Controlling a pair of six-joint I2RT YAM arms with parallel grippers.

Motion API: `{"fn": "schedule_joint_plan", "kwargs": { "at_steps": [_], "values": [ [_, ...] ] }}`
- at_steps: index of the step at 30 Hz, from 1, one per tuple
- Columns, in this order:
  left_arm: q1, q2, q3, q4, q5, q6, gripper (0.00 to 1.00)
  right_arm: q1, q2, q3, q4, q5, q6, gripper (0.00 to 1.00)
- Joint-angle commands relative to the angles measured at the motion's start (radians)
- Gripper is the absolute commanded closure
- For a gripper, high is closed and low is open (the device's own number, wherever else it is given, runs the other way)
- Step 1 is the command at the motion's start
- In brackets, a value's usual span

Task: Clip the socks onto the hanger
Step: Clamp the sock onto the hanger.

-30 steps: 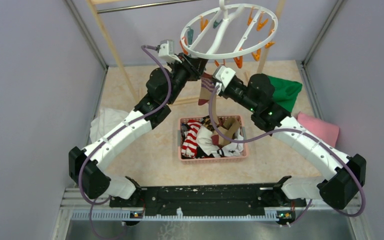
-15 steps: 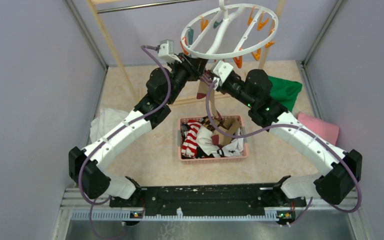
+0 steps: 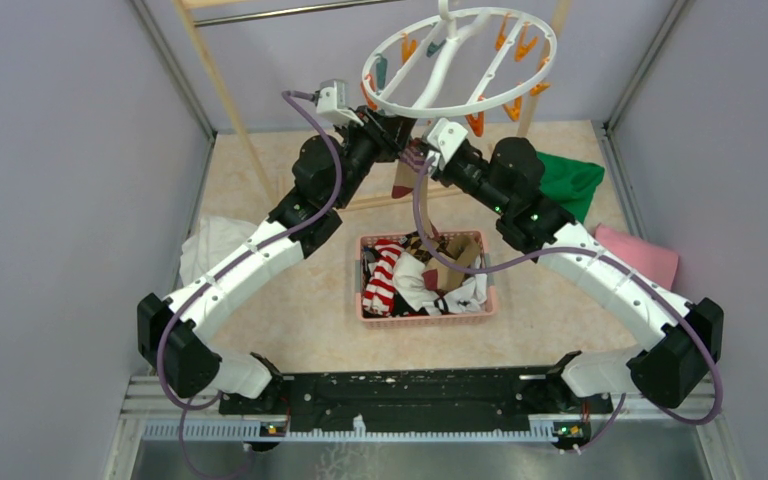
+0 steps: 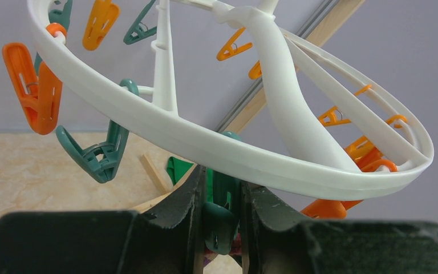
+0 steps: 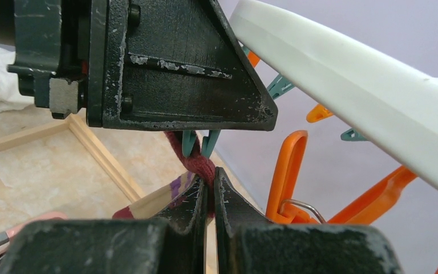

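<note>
Right wrist: right gripper (image 5: 211,178) pinches a sock (image 5: 195,162) at the teal peg (image 5: 189,142) squeezed by left gripper (image 4: 221,182) (none clipped yet).

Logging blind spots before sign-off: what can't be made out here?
Left wrist: left tool covers the teal plastic peg's mouth.
Right wrist: right tool hides most of the maroon striped sock.
Top view: round white plastic hanger and both tools hide peg-sock contact.
</note>
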Motion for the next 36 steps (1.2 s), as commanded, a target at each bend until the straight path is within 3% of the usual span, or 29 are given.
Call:
{"fn": "schedule_joint_plan", "kwargs": {
  "at_steps": [1,36],
  "values": [
    [0.001,-0.024,0.024,0.016,-0.032,-0.023,0.98,0.010,-0.005,0.060,0.049,0.015,0.035,1.00],
    [0.001,-0.025,0.002,0.045,-0.057,-0.009,0.95,0.009,-0.060,0.025,0.113,-0.003,0.158,1.00]
  ]
}}
